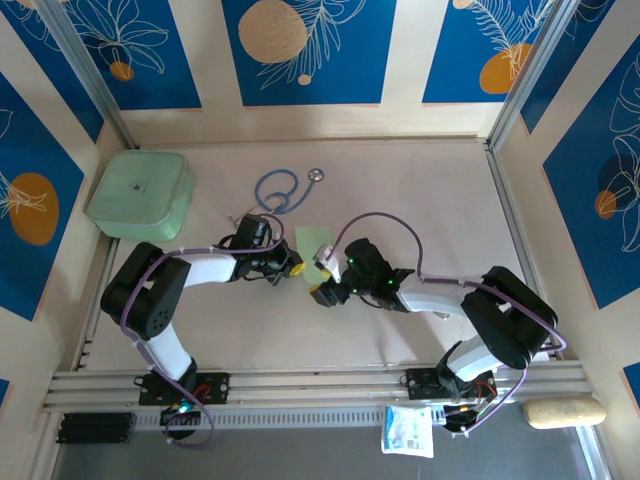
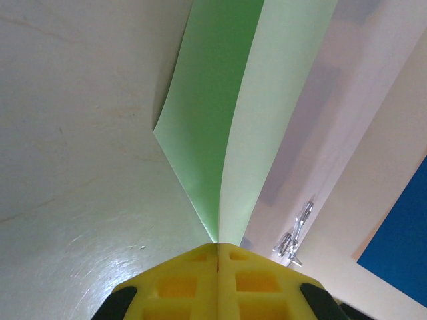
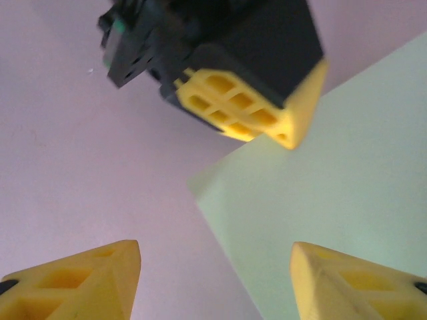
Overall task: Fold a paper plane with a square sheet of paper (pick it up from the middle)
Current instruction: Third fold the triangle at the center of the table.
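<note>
The square sheet of paper [image 1: 313,243] is pale green and lies doubled over in the middle of the table. In the left wrist view it rises from the jaws as two flaps, a darker one [image 2: 207,120] and a paler one. My left gripper [image 2: 218,245] is shut on the paper's near edge, its yellow fingers pressed together. From above, the left gripper [image 1: 296,268] sits at the paper's lower left corner. My right gripper [image 1: 323,283] is just below the paper and open. Its fingertips [image 3: 215,248] straddle the paper's corner [image 3: 333,173] without touching it, facing the left gripper [image 3: 290,137].
A thick mint-green box [image 1: 141,193] stands at the back left. A blue stethoscope [image 1: 277,190] lies behind the paper, its metal chest piece [image 2: 293,237] close by. A white packet [image 1: 408,430] and a beige pad [image 1: 565,411] lie beyond the front rail.
</note>
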{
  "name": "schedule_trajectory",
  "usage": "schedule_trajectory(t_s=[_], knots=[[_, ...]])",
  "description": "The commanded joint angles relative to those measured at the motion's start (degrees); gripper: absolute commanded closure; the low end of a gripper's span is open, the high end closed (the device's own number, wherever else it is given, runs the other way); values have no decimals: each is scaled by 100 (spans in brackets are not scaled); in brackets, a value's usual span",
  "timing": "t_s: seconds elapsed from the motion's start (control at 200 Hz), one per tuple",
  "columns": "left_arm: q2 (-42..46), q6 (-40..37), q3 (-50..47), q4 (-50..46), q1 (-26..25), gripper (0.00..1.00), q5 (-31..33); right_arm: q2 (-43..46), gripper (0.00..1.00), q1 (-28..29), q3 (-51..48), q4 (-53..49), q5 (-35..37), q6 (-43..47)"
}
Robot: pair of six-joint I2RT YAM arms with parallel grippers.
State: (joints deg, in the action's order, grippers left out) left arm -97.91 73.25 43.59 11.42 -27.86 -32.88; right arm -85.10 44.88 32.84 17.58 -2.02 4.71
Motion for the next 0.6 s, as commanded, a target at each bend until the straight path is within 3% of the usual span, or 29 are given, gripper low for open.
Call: schedule_trajectory(t_s=[0.0,0.255,0.45,0.595], knots=[[174,57,149,-114,8,98,45,-182,39,161,-76,581,336,630],[161,115,142,-57,8,97,6,-733,46,357,60,1033,1021,1012],[148,122,158,-48,7,97,-2,-1211,50,708,239,1281,2036,1573],[116,105,149,-76,8,97,6,-1164,53,756,225,1593,2420,1574]])
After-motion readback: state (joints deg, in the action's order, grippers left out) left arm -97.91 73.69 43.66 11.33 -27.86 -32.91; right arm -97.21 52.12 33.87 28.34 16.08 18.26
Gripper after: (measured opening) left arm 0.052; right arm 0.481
